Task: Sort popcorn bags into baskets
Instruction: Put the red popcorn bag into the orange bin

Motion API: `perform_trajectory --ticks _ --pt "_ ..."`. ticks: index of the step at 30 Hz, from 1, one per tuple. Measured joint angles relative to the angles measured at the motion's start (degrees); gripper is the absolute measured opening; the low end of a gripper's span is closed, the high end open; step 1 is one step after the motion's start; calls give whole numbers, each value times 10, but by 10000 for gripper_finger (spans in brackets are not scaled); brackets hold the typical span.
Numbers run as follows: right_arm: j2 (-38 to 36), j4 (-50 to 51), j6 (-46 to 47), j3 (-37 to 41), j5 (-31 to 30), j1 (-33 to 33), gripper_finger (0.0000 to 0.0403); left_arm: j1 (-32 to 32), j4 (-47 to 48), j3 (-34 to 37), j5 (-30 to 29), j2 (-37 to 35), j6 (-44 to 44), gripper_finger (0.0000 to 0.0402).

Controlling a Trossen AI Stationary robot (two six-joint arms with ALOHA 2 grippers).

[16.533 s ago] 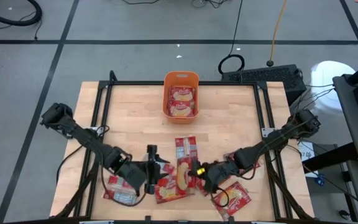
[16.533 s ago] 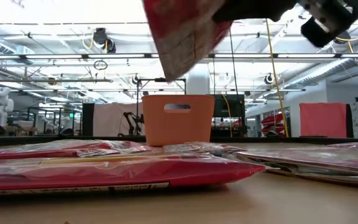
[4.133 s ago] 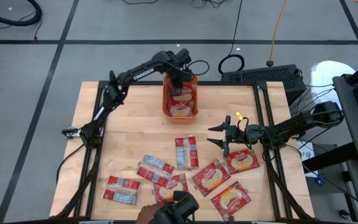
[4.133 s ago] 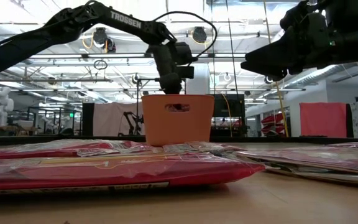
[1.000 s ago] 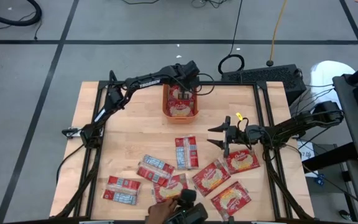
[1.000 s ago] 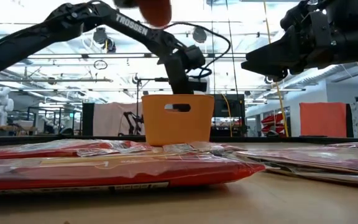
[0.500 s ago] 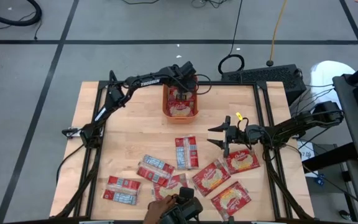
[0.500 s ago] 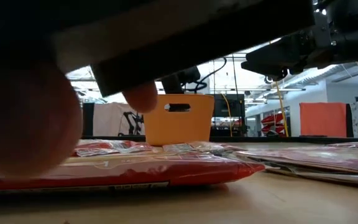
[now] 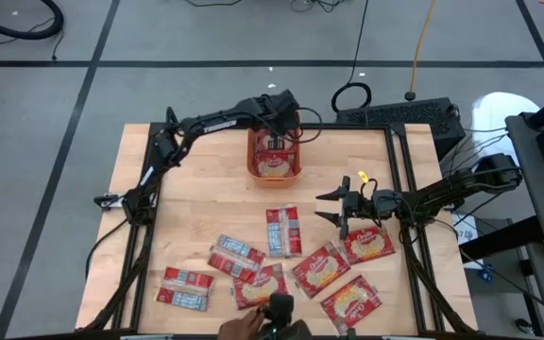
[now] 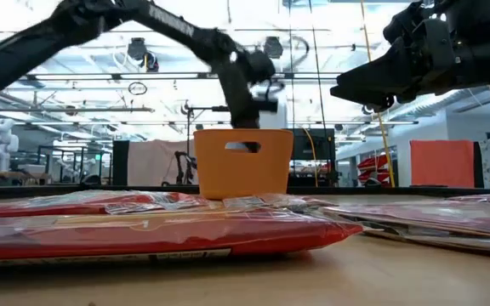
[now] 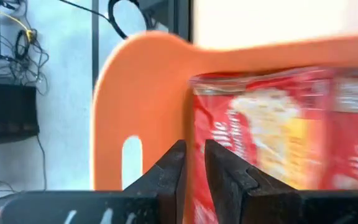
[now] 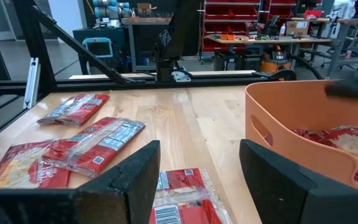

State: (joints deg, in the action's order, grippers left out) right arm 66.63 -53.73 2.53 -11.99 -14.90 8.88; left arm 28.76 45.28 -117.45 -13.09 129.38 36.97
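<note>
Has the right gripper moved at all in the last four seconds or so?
No. In the high view the right gripper hangs open at the same spot, just above the popcorn bags near the table's right frame rail.

Your tabletop [image 9: 196, 203] is pale blond wood grain inside a black frame. The basket [image 9: 275, 142] at twelve o'clock is plain orange, and the packets in it show red with a cream-yellow oval. The popcorn bags [image 9: 281, 269] toward six o'clock are red too, some showing the cream-yellow label, others grey-blue print with red ends. Both arms are black.
</note>
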Motion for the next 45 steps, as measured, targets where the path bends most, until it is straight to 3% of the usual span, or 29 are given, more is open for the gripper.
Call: perform_trajectory --ticks 5,10,14,19,23,29,34,38,45 --pt "0 10 14 0 0 0 212 -22 65 0 22 -76 -47 65" --pt "0 23 26 0 -1 0 212 -42 128 2 100 -143 -98 65" --pt "0 30 41 0 -1 2 212 -79 135 62 113 -200 -113 65" --pt "0 42 56 0 -1 11 212 -139 38 235 116 -295 -142 65" --pt "0 68 67 0 0 22 212 -199 -93 391 100 -373 -166 65" --pt "5 189 94 -47 0 38 212 -275 -270 569 64 -441 -186 65" --pt "58 286 93 -117 11 66 212 -303 -352 645 38 -443 -234 65" --pt "139 287 61 -159 32 96 212 -308 -413 684 36 -437 -277 65" --pt "281 290 14 -246 12 134 212 -311 -515 729 36 -436 -311 65"
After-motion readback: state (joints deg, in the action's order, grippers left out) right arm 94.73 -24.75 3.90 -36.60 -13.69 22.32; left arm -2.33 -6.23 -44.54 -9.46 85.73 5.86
